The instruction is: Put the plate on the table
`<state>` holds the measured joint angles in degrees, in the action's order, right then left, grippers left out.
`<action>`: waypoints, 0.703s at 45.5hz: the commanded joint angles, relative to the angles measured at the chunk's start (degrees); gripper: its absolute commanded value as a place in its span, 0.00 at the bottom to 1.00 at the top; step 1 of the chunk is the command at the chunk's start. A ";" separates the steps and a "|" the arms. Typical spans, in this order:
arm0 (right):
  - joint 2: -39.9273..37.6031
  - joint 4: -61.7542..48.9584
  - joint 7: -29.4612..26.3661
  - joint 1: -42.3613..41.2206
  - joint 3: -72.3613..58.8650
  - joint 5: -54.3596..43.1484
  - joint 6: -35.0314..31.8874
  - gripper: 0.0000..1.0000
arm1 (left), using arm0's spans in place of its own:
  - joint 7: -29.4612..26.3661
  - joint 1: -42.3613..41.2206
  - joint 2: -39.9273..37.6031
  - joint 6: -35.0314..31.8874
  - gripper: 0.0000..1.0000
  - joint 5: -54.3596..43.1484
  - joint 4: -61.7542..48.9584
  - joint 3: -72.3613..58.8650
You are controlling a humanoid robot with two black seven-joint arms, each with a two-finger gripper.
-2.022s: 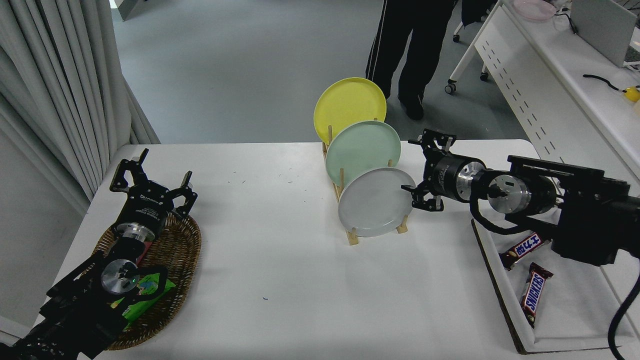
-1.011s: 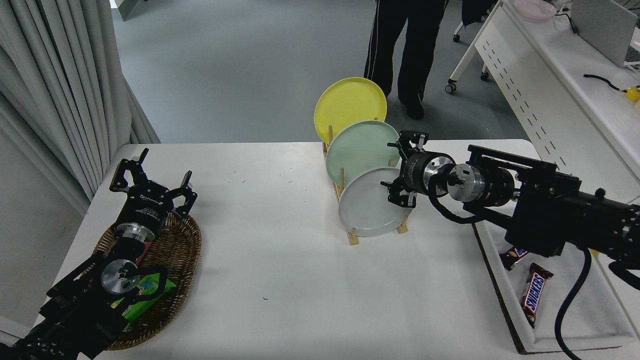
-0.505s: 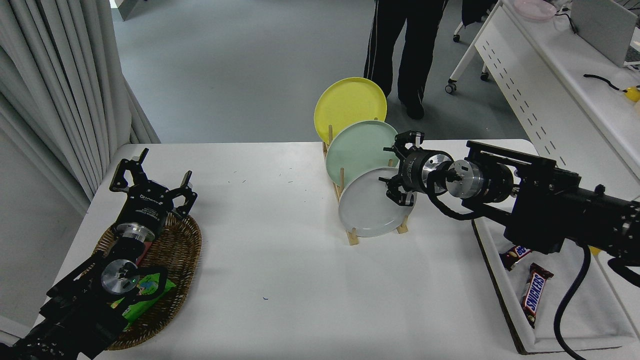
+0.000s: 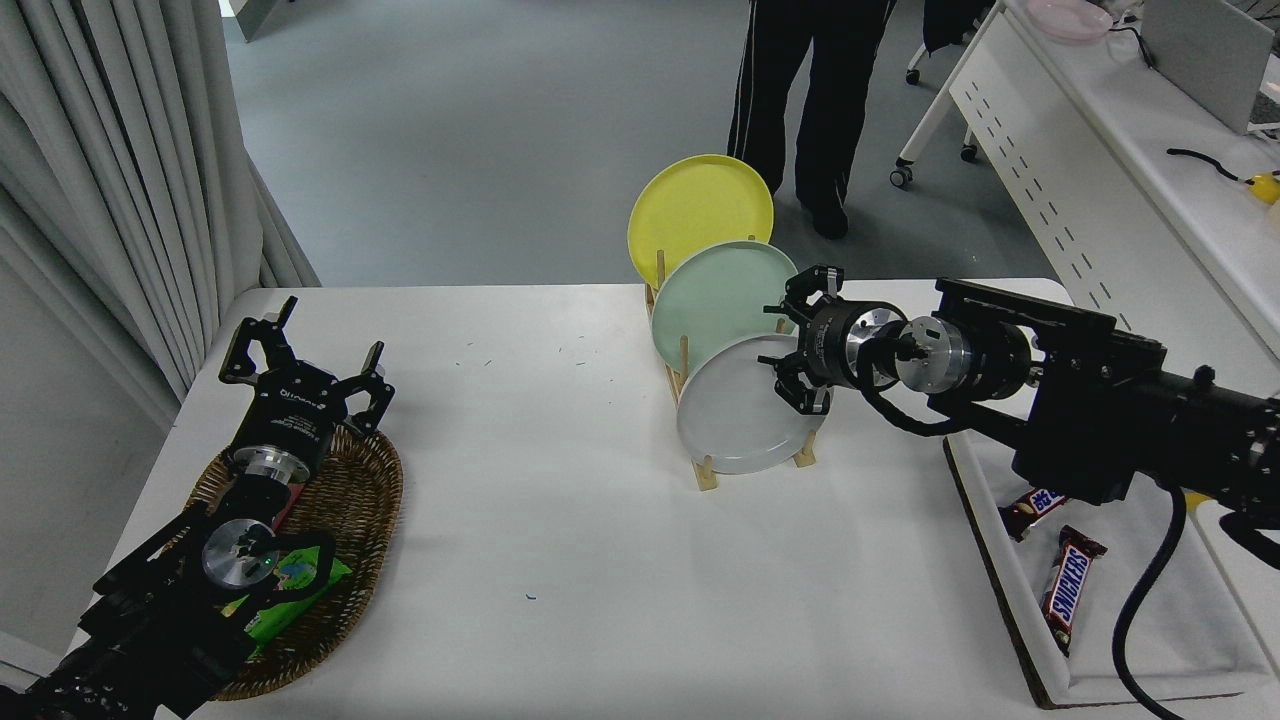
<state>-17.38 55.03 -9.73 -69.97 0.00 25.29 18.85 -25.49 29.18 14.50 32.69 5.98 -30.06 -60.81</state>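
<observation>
Our right gripper [image 4: 800, 343] reaches sideways, its fingers spread around the upper right rim of the grey plate [image 4: 735, 420], not yet clamped. The plate stands upright in a wooden rack [image 4: 706, 474] on the table [image 4: 560, 520], so we judge an edge grip suits lifting it out. Our left gripper [image 4: 300, 355] rests open over a basket [image 4: 370, 480].

Right arm extended horizontally from right edge, wrist tilted about halfway down, right hand [image 4: 797, 340] pointing left, fingers spread. Left arm parked lower left, left hand [image 4: 300, 355] pointing away, fingers apart.
</observation>
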 commanded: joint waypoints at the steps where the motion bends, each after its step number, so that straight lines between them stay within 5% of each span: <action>1: -0.02 -0.10 -0.21 0.01 0.09 -1.47 -0.04 0.24 | 0.00 0.00 0.00 0.00 1.00 0.00 0.00 -0.01; 32: -0.11 -0.01 -1.08 -0.52 0.44 -1.47 0.05 0.12 | 0.00 0.00 0.00 0.00 1.00 0.00 0.00 -0.01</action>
<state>-17.40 55.00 -10.34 -70.37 0.40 23.86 18.88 -25.49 29.18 14.50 32.70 5.98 -30.06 -60.81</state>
